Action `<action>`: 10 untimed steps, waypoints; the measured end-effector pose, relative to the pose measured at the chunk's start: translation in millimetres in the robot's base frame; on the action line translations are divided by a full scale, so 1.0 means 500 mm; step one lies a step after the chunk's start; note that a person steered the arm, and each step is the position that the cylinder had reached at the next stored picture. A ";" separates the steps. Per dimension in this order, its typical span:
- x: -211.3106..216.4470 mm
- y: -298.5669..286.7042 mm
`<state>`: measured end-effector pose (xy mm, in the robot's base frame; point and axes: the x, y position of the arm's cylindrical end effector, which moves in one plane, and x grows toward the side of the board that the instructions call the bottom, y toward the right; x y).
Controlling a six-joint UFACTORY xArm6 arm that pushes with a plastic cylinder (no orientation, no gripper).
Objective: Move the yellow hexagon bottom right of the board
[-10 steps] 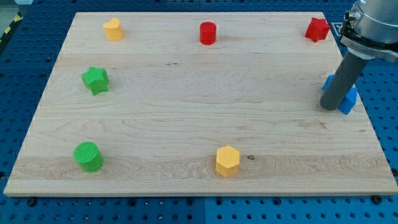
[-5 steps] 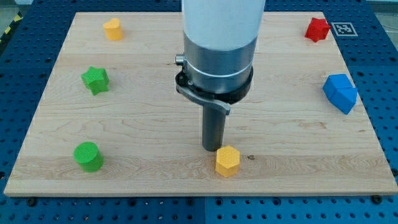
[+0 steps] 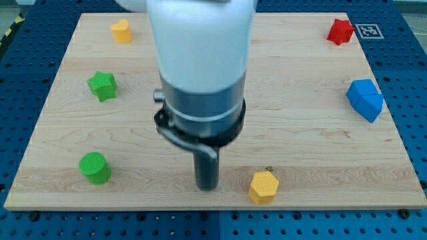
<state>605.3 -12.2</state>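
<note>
The yellow hexagon (image 3: 263, 187) lies on the wooden board (image 3: 307, 133) near the view's bottom edge, a little right of centre. My tip (image 3: 206, 187) rests on the board to the hexagon's left, with a gap of bare wood between them. The arm's wide body hides the middle of the board above the tip.
A yellow block (image 3: 121, 31) sits at the top left and a red block (image 3: 340, 31) at the top right. A blue block (image 3: 365, 99) lies at the right edge. A green star (image 3: 102, 86) and a green cylinder (image 3: 94, 167) are on the left.
The arm swept from the right edge to the bottom centre. The yellow hexagon slid right and slightly down. My tip now stands left of it. The arm now hides the red cylinder.
</note>
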 end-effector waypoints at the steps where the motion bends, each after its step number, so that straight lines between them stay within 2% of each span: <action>1: 0.027 0.081; 3: -0.034 0.368; 4: -0.036 0.337; 5: -0.110 0.314; 6: -0.172 0.369; 7: -0.152 0.469; 8: -0.141 0.505; 10: -0.157 0.344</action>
